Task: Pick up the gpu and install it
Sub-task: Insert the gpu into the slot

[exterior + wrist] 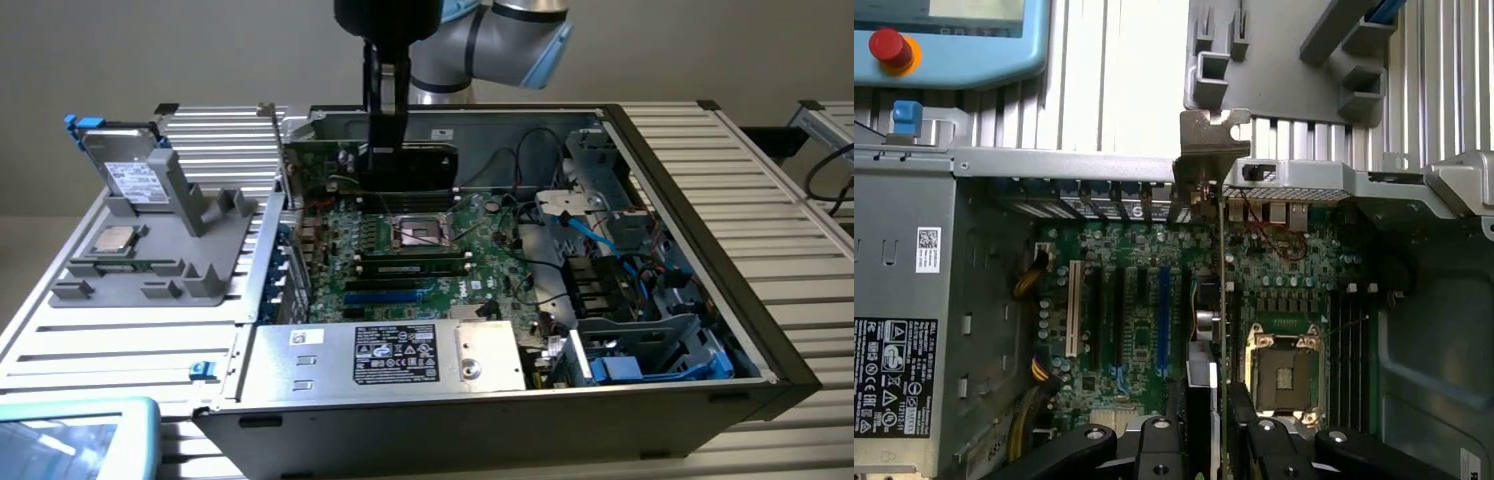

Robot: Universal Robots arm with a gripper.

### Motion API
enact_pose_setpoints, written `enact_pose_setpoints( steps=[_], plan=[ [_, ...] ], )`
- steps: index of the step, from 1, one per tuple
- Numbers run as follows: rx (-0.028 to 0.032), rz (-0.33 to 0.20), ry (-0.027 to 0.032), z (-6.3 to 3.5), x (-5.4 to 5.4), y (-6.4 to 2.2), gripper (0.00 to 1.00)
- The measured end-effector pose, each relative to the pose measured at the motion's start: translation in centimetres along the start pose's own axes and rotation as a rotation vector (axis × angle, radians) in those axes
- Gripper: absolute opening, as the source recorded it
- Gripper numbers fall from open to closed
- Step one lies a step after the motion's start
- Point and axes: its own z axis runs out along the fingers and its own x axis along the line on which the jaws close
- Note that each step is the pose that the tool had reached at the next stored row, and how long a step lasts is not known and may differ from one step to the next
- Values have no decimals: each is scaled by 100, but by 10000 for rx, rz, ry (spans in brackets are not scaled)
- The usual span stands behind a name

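Where the gpu hangs: clamped in the gripper (pixel 387 148), the gpu (pixel 416 166) is inside the open case (pixel 694 190), over the far part of the motherboard (pixel 400 272) in the exterior view; it looks clear of the board, but whether its lower edge touches anything I cannot tell
Claw: clenched on the card, one finger on each face; in the wrist view the fingers (pixel 1259 440) flank the thin edge of the card
Card attitude: upright on edge; black cover facing the exterior camera; edge-on in the wrist view
Long axis: level, running toward the exterior view's left, where the silver bracket (pixel 1212 135) sits at the slotted rear wall of the case
Slots: the blue slot (pixel 1163 305) and its black and white neighbours run the same way as the card, so by my reading no turning is called for
Deciding relation: in the wrist view the card's edge line falls between the blue slot and the CPU socket (pixel 1284 372); in the exterior view the slots lie nearer the camera than the card; which slot is straight beneath it I cannot tell
Task so far: card picked up and carried into the case; judged not yet seated
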Motion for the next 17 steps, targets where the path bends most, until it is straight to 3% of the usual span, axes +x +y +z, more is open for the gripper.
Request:
enact_pose_setpoints(
  steps=[8,12,17],
  plan=[
    [4,-14,-231,106,118,-80,27],
    [3,-14,-233,109,118,-81,27],
    [4,-15,-239,195,174,-87,27]
  ],
)
